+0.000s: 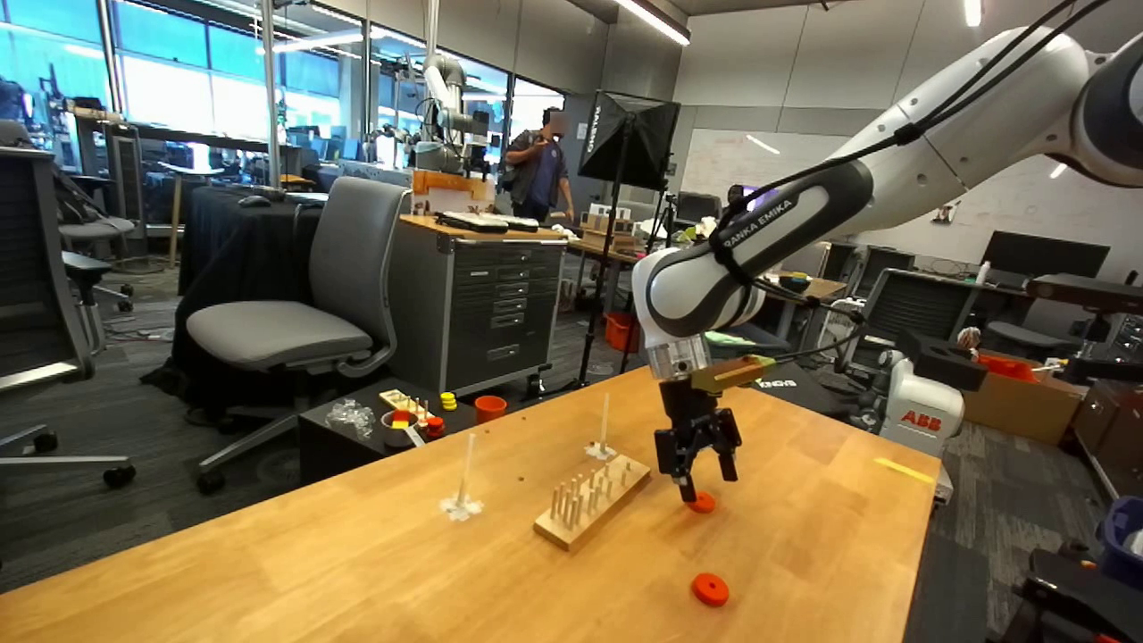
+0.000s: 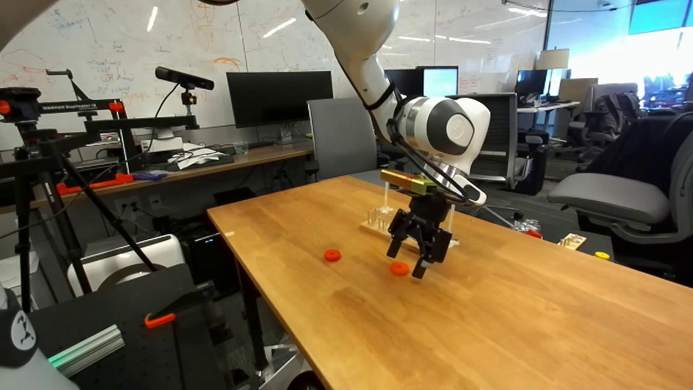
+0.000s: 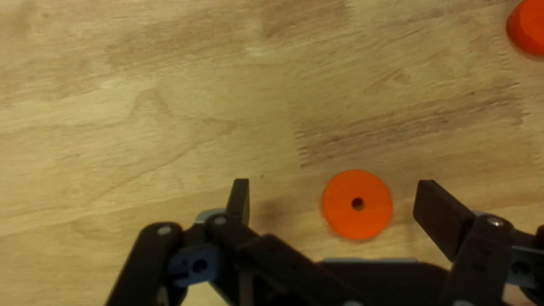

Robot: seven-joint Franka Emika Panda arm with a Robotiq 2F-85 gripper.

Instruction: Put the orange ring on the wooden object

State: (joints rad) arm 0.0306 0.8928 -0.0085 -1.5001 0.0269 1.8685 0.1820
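Observation:
An orange ring [image 1: 705, 504] lies flat on the table under my gripper [image 1: 709, 488]; it also shows in an exterior view [image 2: 399, 268]. In the wrist view this ring [image 3: 357, 223] sits between the open fingers [image 3: 331, 191], nearer the right one, touching neither. The gripper is empty and points down, also in an exterior view [image 2: 406, 264]. A like orange ring [image 1: 711, 589] lies apart on the table, and at the wrist view's upper right corner [image 3: 529, 29]. The wooden object [image 1: 600, 511], a flat base with several pegs, stands beside the gripper, partly hidden behind it in an exterior view [image 2: 373, 228].
Two thin upright sticks [image 1: 466, 473] [image 1: 604, 424] are fixed to the table beyond the wooden object. A low black side table [image 1: 357, 460] beside the table's edge holds an orange cup [image 1: 489, 409], a yellow piece [image 1: 448, 401] and other small parts.

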